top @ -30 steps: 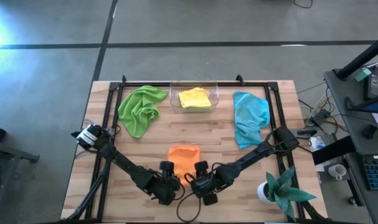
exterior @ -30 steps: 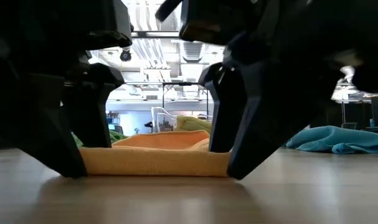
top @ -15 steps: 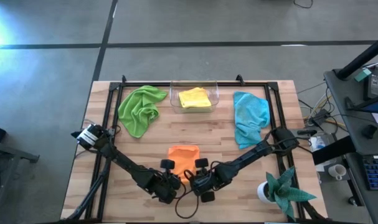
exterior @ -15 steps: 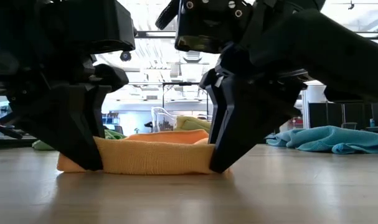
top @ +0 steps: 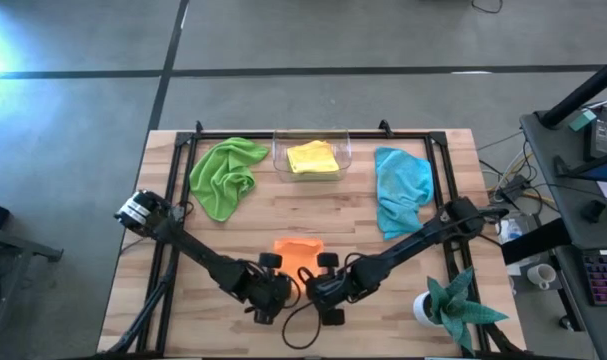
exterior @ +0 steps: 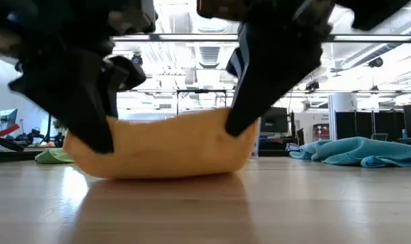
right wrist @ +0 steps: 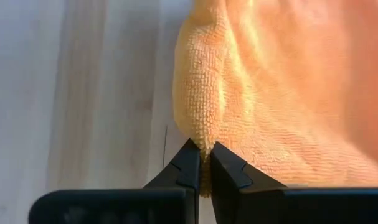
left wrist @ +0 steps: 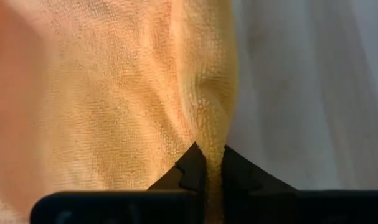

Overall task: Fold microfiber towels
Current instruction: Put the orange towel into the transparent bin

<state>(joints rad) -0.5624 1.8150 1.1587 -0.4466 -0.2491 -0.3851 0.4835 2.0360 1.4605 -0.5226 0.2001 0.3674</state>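
The orange microfiber towel (top: 298, 250) lies near the table's front middle, with its near edge raised and its far part on the wood. My left gripper (top: 276, 283) is shut on its near left corner, and my right gripper (top: 318, 285) is shut on its near right corner. In the low view the towel (exterior: 164, 146) bulges between the two dark grippers, its belly resting on the table. A lime green towel (top: 226, 175), a yellow towel (top: 313, 157) and a light blue towel (top: 401, 190) lie farther back. My left gripper pinches the orange towel's near left corner (left wrist: 212, 140) between its two fingers, at an edge; how many layers, I cannot tell. The fingers (exterior: 90, 125) slant down from above. The corner is lifted off the table and the cloth sags below it. My right gripper pinches the towel's near right corner (right wrist: 200, 134) between its two fingers, at a rolled edge. The fingers (exterior: 249, 112) slant down from above. This corner is raised clear of the table, level with the other, and the cloth between the corners hangs slack.
The yellow towel sits in a clear container (top: 279, 160) at the far middle, with the green towel to its left and the blue one to its right. A teal plant in a white pot (top: 451, 305) stands at the near right corner. Black frame rails (top: 173, 200) run along the table's sides.
Both grippers have shut on the orange towel's near corners and risen, drifting a little toward the far edge. The towel's near edge has come up off the table and bulges forward, while its far part has rumpled.
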